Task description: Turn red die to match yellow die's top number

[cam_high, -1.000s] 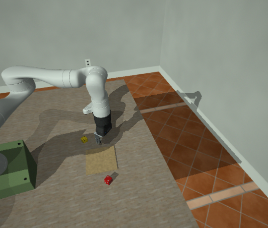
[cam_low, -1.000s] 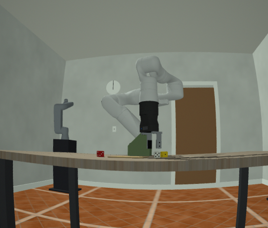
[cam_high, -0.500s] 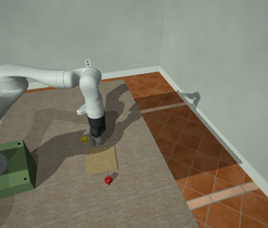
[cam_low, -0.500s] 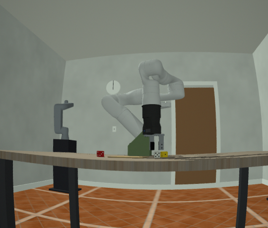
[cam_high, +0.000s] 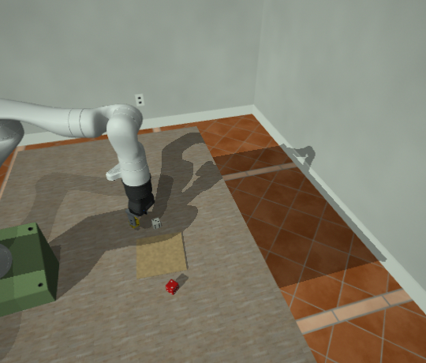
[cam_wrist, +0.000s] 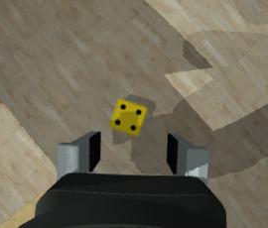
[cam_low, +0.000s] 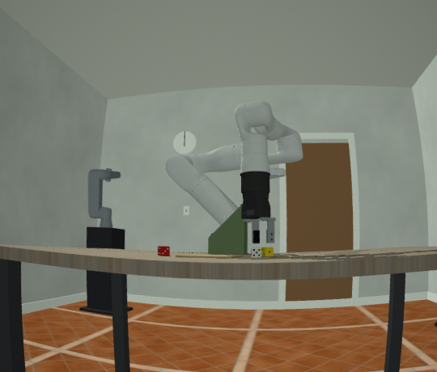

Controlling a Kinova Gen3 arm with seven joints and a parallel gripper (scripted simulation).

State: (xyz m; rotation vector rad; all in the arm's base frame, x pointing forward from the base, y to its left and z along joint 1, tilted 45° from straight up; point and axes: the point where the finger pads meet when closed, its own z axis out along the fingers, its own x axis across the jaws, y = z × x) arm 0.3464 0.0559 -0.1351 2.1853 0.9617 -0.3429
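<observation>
While the arm hangs over the far part of the table, the nearest thing to me on it is the red die. It sits on the bare wood just off the near edge of the tan mat, close to the mat's corner but not on it. From the side, the red die stands well apart from the other two dice.

Beyond the mat, a white die rests on the wood just past the mat's far edge. Right beside it, a little apart, is the yellow die, partly hidden from above by the claw. The side view shows the white die and the yellow die almost touching, though I cannot tell if they do.

Over the yellow die hovers the gripper, pointing straight down, its fingers only partly open with nothing between them. The wrist view puts the gripper just above the yellow die, whose top face shows four dots. The fingertips stop short of the table.

To the left stands the green base block where the arm is mounted, and past that the wall.
</observation>
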